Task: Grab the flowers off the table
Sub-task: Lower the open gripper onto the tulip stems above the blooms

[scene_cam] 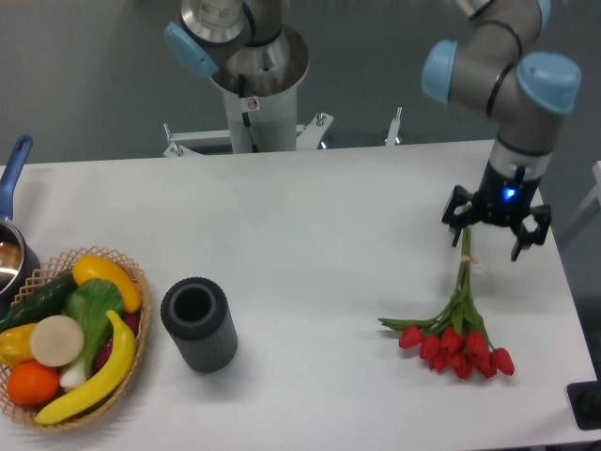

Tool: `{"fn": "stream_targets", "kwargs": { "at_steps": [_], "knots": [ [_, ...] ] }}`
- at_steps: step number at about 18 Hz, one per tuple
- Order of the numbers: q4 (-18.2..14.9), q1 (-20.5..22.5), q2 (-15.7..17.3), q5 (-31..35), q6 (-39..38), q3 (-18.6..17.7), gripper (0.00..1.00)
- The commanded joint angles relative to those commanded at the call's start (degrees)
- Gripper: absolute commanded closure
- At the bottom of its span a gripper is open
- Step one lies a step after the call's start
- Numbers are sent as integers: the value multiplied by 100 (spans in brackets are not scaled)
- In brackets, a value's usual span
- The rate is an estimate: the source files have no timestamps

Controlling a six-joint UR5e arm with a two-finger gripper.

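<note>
The flowers, a bunch of red tulips with thin green stems, lie on the white table at the right, heads toward the front edge. My gripper hangs open just above the upper end of the stems, its dark fingers spread to either side of that end. Nothing is held between them. A small part of the stems near the tip is hidden behind the left finger.
A dark grey cylinder stands left of centre. A wicker basket of fruit and vegetables sits at the front left, with a blue-handled pot behind it. The arm's base rises behind the table.
</note>
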Motion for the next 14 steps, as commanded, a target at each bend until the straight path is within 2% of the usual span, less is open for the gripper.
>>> {"fn": "stream_targets", "kwargs": {
  "at_steps": [5,14],
  "knots": [
    [273,-53,-281,97,9,-44,0],
    [300,-176,-537,88,17,-44,0]
  ]
}}
